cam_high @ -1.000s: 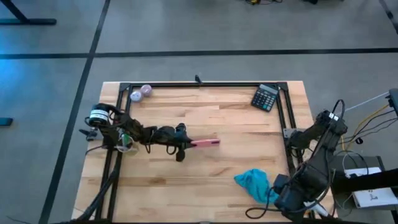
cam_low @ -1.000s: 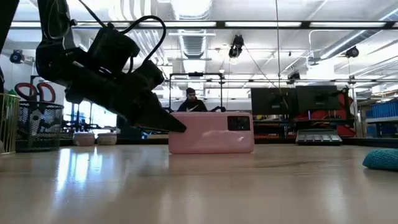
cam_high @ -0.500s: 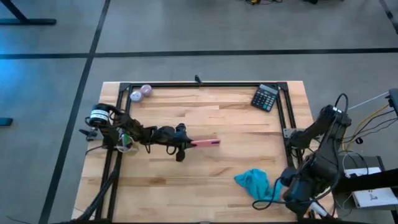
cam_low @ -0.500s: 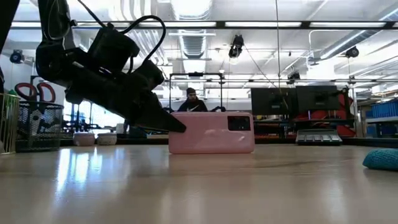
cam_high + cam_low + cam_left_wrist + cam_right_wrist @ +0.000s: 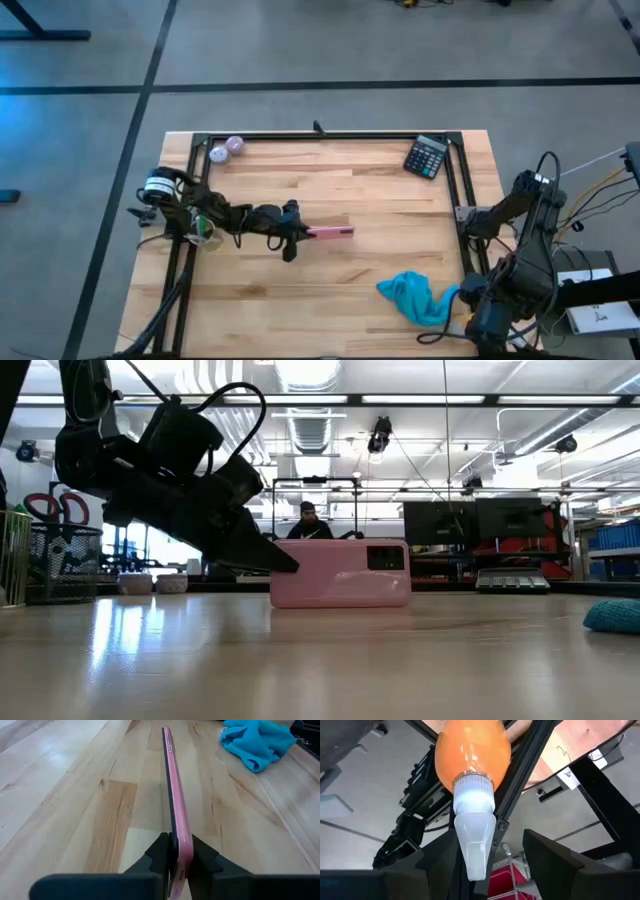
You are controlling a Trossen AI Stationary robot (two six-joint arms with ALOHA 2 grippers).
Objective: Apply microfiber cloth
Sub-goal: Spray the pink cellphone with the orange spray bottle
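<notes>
The right tool (image 5: 470, 322) has swung off past the tabletop's (image 5: 330, 280) near right corner with the orange spray bottle (image 5: 472, 757) between wide fingers, leaving the microfiber cloth (image 5: 412, 296) untouched there while the left tool (image 5: 175, 865) clamps the pink phone (image 5: 173, 810) on edge.

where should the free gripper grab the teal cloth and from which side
Take the microfiber cloth at its raised, bunched middle, coming straight down from above. It lies crumpled in a loose heap flat on the table, so a side approach would probably only push it along. The left gripper is shut on the pink phone, held on edge, so this falls to the right arm.
</notes>
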